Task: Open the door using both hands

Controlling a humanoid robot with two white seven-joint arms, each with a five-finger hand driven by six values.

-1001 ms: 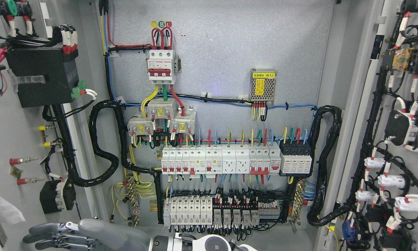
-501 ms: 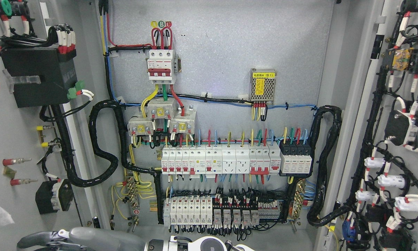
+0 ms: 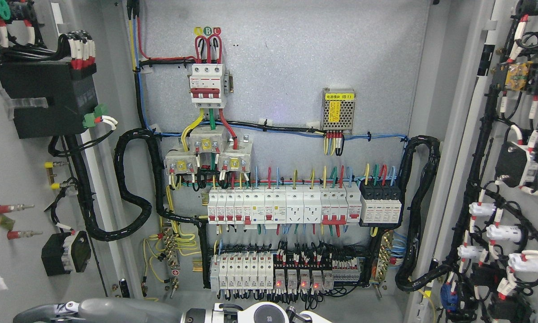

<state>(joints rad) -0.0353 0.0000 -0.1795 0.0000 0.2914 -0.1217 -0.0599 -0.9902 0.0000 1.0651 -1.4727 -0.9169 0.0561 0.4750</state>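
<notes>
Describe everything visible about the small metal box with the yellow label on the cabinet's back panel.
The small perforated silver metal box with a yellow label is mounted upright on the grey speckled back panel, right of centre. Its yellow strip on top bears black print; a yellow rectangular label sits on the mesh front. Red, yellow and black wires leave its underside and join the horizontal black cable bundle below it.

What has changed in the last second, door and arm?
The left door swung further left, its black box shifting with it. The left hand sank toward the bottom edge. Red lamps lit on the bottom relays. The right door and breakers stayed put.
</notes>
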